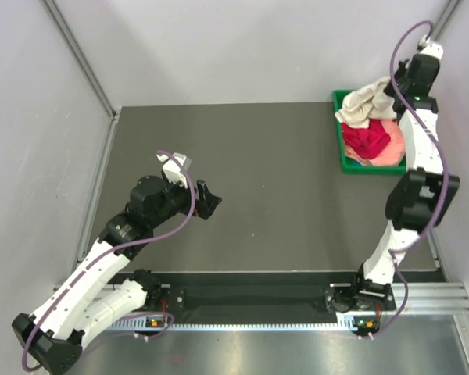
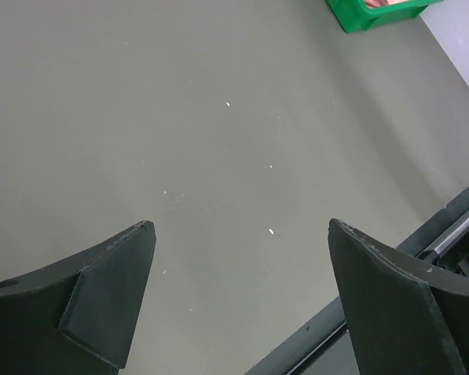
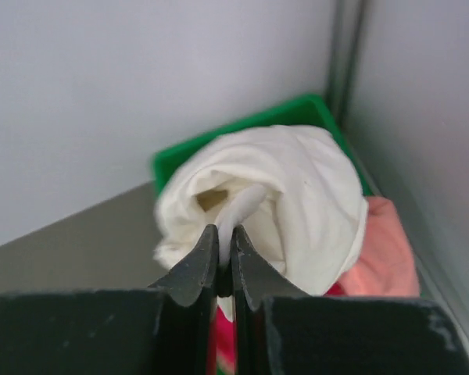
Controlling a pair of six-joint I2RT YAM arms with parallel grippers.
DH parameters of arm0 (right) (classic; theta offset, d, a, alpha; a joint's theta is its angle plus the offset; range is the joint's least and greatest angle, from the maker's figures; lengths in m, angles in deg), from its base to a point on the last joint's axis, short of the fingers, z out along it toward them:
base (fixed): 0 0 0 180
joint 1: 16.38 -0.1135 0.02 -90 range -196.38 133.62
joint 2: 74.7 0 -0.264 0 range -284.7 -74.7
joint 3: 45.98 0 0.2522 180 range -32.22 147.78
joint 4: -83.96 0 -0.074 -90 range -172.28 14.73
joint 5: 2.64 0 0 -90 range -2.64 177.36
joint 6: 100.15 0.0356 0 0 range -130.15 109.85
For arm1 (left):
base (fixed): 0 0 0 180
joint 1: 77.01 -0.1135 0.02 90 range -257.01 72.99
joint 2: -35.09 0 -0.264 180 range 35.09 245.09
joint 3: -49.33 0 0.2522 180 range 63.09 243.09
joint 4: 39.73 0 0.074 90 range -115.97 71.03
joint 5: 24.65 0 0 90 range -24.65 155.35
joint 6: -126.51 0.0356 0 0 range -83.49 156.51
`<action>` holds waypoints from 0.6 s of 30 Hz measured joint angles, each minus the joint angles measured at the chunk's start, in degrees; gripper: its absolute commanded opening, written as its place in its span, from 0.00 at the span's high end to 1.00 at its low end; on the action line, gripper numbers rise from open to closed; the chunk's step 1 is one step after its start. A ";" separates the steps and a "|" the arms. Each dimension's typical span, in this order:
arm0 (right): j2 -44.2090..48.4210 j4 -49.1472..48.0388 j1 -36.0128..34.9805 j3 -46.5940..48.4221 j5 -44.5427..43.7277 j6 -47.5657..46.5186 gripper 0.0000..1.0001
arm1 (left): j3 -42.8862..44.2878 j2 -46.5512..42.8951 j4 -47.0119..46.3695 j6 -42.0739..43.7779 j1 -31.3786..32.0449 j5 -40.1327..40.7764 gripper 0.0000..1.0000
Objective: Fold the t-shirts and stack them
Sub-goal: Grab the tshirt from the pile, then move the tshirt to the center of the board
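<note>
A cream-white t-shirt [image 1: 365,104] hangs bunched above the green tray [image 1: 345,158] at the back right. My right gripper [image 3: 225,232] is shut on a fold of this cream-white t-shirt [image 3: 297,203]. Under it in the tray lie the magenta-red t-shirt [image 1: 367,141] and the peach-pink t-shirt [image 1: 391,152]; the peach-pink t-shirt [image 3: 387,258] also shows in the right wrist view. My left gripper [image 1: 211,200] stands open over the bare dark table at the left, its jaws wide apart with nothing between them [image 2: 238,226].
The tray [image 2: 359,16] sits in the table's back right corner, close to the white walls. A metal rail [image 1: 297,281] runs along the table's near edge. The right arm [image 1: 418,133] reaches up beside the right wall.
</note>
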 measured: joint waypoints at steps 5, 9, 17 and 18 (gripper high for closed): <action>25.35 -1.40 -10.38 -8.50 10.93 2.49 1.00 | 0.02 0.94 0.20 -0.04 0.00 0.26 0.04; 44.59 -7.17 -28.02 -19.45 18.95 5.77 1.00 | 0.11 1.42 1.03 -0.59 0.00 1.77 0.04; 56.57 -14.51 -37.79 -54.27 20.46 16.85 0.55 | 1.95 -1.79 6.67 -5.14 0.00 3.58 0.05; 54.64 -12.98 -38.45 -57.61 20.41 17.31 0.51 | 1.92 -2.40 7.45 -5.92 0.00 3.58 0.05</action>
